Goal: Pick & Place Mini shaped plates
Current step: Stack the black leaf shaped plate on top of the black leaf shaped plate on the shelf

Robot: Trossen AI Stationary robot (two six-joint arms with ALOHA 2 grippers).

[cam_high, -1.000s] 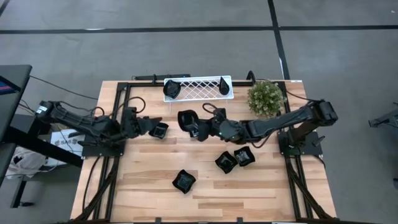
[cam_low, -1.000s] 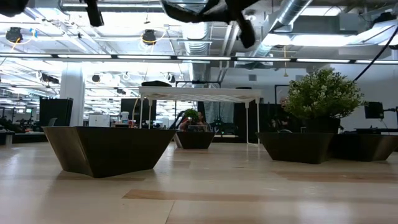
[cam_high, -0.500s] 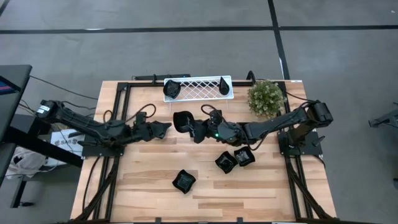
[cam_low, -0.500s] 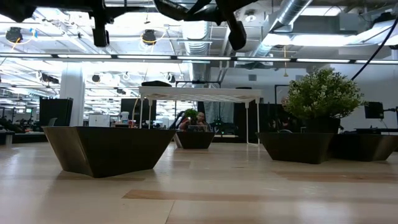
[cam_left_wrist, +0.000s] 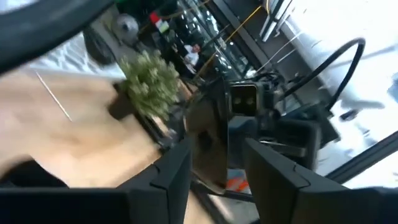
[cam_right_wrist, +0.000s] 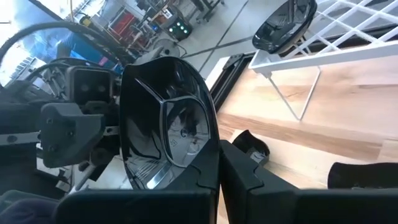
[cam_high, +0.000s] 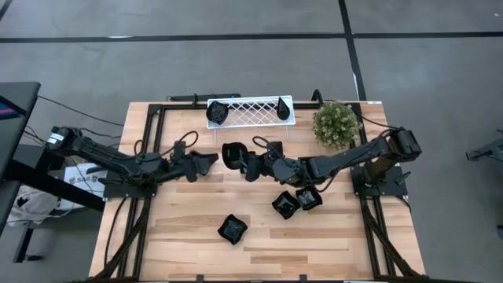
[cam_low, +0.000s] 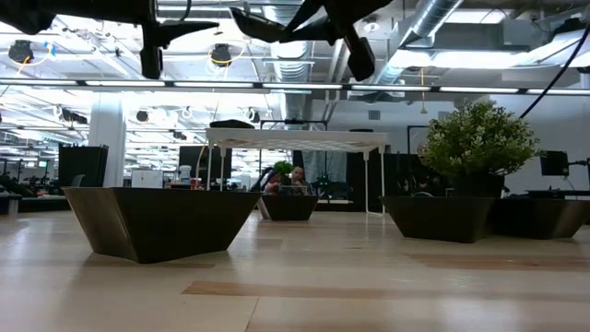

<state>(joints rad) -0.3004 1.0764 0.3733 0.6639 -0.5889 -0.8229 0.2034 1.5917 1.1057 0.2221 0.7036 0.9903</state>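
Black and glossy, one mini shaped plate [cam_high: 233, 154] hangs above the table's middle, pinched at its edge by the right gripper [cam_high: 250, 163]; the right wrist view shows this held plate [cam_right_wrist: 166, 127] standing on edge, its hollow facing the camera, clamped between the dark fingers [cam_right_wrist: 208, 174]. Facing it from 9 o'clock is the left gripper [cam_high: 206, 159], its fingers [cam_left_wrist: 169, 177] spread, with the held plate seen edge-on just beyond their tips (the left wrist view shows no touch that I can be sure of). On the wooden table [cam_high: 189, 228], four more plates lie flat: one beneath the left gripper, a pair touching each other [cam_high: 285, 204] [cam_high: 308, 197] at about 4 o'clock from the held plate, and a single one [cam_high: 233, 229] at 6 o'clock, near the front edge. At 12 o'clock the white lattice tray [cam_high: 251, 112] carries two plates, a rounded one [cam_high: 216, 113] at its left end and a pointed one [cam_high: 283, 108] at its right. A green bushy plant [cam_high: 335, 123] stands just beside the tray, at 3 o'clock from it.
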